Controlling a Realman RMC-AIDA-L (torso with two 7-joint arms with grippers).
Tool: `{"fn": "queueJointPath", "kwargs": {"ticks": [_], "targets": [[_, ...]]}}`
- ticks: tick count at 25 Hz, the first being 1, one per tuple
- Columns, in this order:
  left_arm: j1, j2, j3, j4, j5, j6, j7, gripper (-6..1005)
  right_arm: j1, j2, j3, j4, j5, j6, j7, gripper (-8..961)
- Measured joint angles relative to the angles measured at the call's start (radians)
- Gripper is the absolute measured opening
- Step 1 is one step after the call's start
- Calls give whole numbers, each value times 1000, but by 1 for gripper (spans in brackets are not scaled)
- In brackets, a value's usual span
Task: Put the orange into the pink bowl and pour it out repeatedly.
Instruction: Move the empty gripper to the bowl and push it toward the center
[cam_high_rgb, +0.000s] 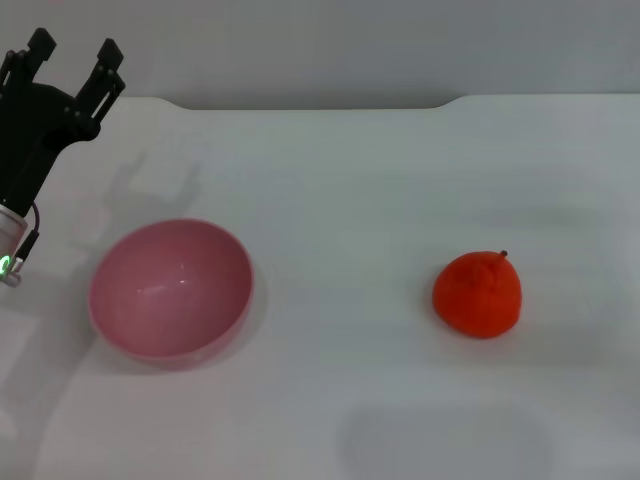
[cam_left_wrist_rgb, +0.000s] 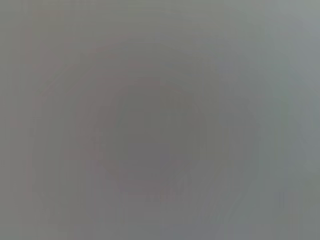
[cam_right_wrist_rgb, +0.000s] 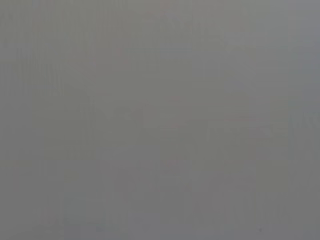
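Landmark: the bowl (cam_high_rgb: 170, 290), pink, sits upright on the white table (cam_high_rgb: 340, 180), mouth up, nothing inside it.
Orange: the orange (cam_high_rgb: 478, 294) lies on the table well apart from the bowl, on the bowl's right side, at about the same depth from the robot.
Orange axis: roundish and slightly pear-shaped; its narrow end with the dark stem points up and a little away from the bowl, so the long axis stands near vertical.
Left gripper: the left gripper (cam_high_rgb: 74, 62) hangs above the table behind the bowl and to its left, fingers spread apart and holding nothing.
Right gripper: not seen in the head view; its state cannot be told.
Wrist views: both show only a flat grey field, with nothing to read.
Key relation: from the left gripper the orange lies far across the table, beyond the bowl; the bowl is the near thing to that arm.
Nearer arm: the orange is on the robot's right half, so I judge the right arm has the shorter reach to it, while the left arm suits the bowl.
Task stage: the orange is not yet in the bowl; picking it up looks like the step in hand.
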Motion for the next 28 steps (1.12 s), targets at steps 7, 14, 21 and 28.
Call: {"fn": "queueJointPath", "kwargs": {"ticks": [7,14,21,28], "targets": [[13,3,3,4,5,2,-6,796,-9,3,-1,2,-1,0,0,534],[18,5,12,-1,7,4,-7,794,-15,7,-1,21,-1,0,8,534],[21,57,13,75,113,-69,-274,791,-16,9,-19,49,-1,0,11,534],[19,211,-85,297,561,-55,-891,789,-17,10,-39,62,-1,0,12,534]]}}
